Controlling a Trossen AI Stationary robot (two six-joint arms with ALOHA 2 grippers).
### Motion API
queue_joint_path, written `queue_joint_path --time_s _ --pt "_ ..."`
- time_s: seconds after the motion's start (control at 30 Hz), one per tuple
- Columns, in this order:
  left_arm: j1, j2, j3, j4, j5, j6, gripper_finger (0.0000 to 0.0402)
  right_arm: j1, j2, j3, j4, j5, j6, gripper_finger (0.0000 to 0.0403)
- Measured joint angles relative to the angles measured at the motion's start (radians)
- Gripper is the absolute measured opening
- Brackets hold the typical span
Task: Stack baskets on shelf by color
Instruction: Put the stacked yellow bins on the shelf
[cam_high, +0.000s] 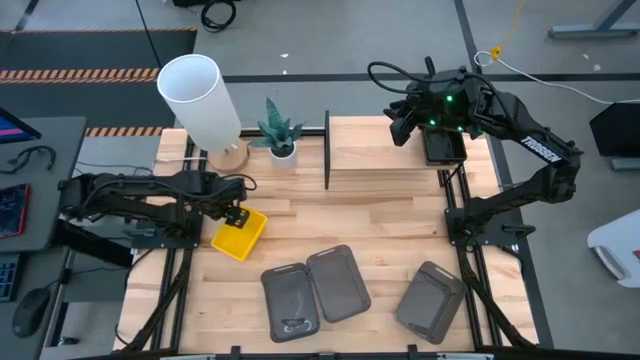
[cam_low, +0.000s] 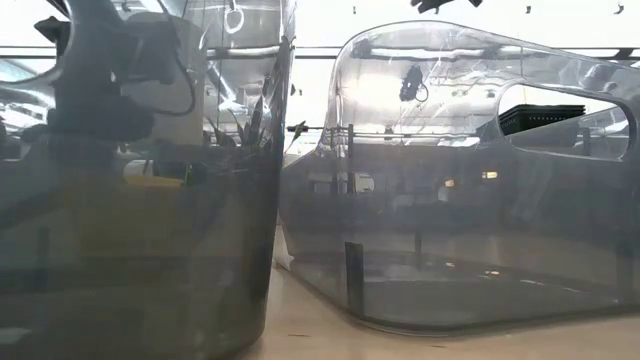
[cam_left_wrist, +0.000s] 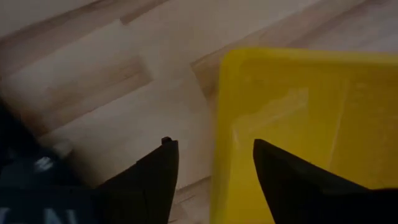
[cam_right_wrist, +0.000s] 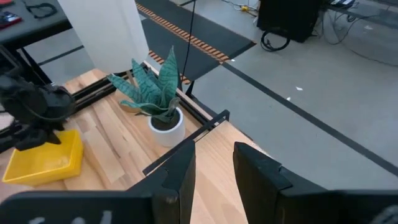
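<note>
Up on the table (cam_high: 380, 210), three grey baskets (cam_high: 335, 283) lay near the front edge, well away from the shelf (cam_high: 385, 165). One yellow basket (cam_high: 239, 233) sat left of them. The left gripper (cam_left_wrist: 214, 171) stood wide over its rim. The right gripper (cam_right_wrist: 214, 165) hung above the shelf, fingers apart, holding nothing.

High view: straight down over whole table (cam_high: 380, 215). Low view: table level, close in front of grey baskets (cam_low: 450, 200). 2 wrist views share yellow basket (cam_left_wrist: 298, 124), left's very close.
</note>
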Motion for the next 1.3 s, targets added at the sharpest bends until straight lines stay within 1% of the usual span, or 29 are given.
queue_joint_path --time_s 0.1,0.23,0.33,0.43,0.53,0.57,0.63,0.73,0.8,0.93,1.03,1.13,1.3 --pt "0.000 0.053 0.000 0.075 0.041 0.021 0.0192 0.006 0.009 0.000 0.001 -0.013 0.006 0.0114" --pt "0.000 0.146 0.001 0.114 0.088 0.036 0.0158 0.029 0.016 0.000 0.007 -0.015 0.004 0.0114" --pt "0.000 0.200 0.001 0.141 0.119 0.097 0.0126 0.048 0.022 0.000 0.011 -0.015 0.003 0.0114" --pt "0.000 0.225 0.001 0.215 0.151 0.125 0.0082 0.058 0.023 0.000 0.014 -0.015 0.002 0.0114" --pt "0.000 0.226 0.007 0.318 0.205 0.101 0.0026 0.059 0.026 0.000 0.014 -0.015 0.001 0.0114" --pt "0.000 0.226 0.018 0.346 0.227 0.078 0.0016 0.059 0.026 0.000 0.014 -0.016 0.001 0.0114" --pt "0.000 0.226 0.070 0.374 0.256 0.076 0.0013 0.059 0.025 0.000 0.014 -0.018 0.002 0.0114" --pt "0.001 0.227 0.184 0.359 0.254 0.114 0.0014 0.059 0.025 0.000 0.014 -0.019 -0.004 0.0114" --pt "0.010 0.239 0.273 0.360 0.226 0.132 0.0012 0.054 0.025 0.000 0.014 -0.019 -0.006 0.0114" --pt "0.056 0.302 0.466 0.330 0.202 0.172 0.0012 0.038 0.032 0.000 0.012 -0.020 -0.006 0.0114" --pt "0.085 0.392 0.643 0.257 0.170 0.250 0.0012 0.027 0.041 0.000 0.011 -0.020 -0.007 0.0114" --pt "0.111 0.512 0.835 0.167 0.138 0.341 0.0012 0.008 0.042 0.000 -0.006 -0.021 -0.006 0.0114" --pt "0.171 0.709 1.163 0.014 0.135 0.366 0.0013 -0.027 0.008 0.000 -0.041 -0.020 0.000 0.0114"
